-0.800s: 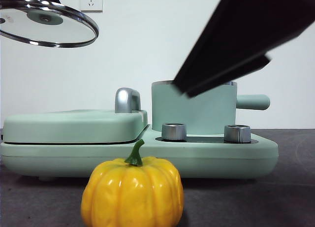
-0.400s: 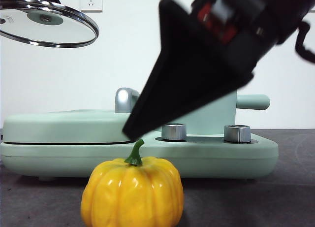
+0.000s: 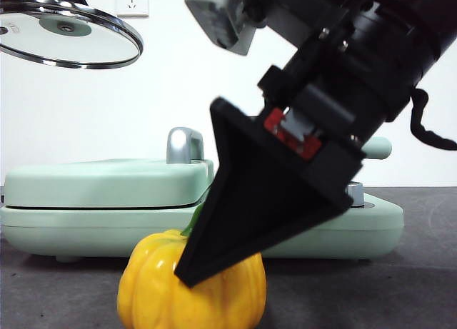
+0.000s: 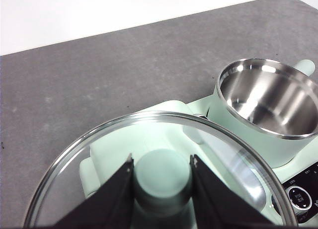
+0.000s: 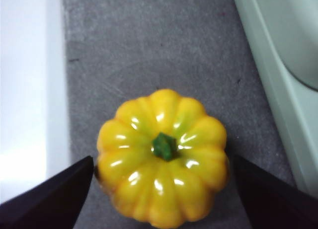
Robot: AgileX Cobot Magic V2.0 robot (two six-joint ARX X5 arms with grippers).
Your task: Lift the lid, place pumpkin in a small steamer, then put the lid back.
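The glass lid hangs high at the left, level, above the appliance. My left gripper is shut on its mint-green knob. To the right of the lid the small steamer stands uncovered, its steel inside empty. In the front view only the steamer's side handle shows past the arm. The yellow pumpkin sits upright on the dark table in front of the appliance. My right gripper has come down over it. Its jaws are open, one on each side of the pumpkin, not touching it.
The wide mint-green appliance base lies behind the pumpkin, with its flat grill cover and a chrome handle. A silver knob shows at its right. A white strip borders the table beside the pumpkin.
The right arm has swung down from the upper right to the pumpkin, now hiding the steamer body and part of the pumpkin's stem. The lid and the pumpkin have not moved.
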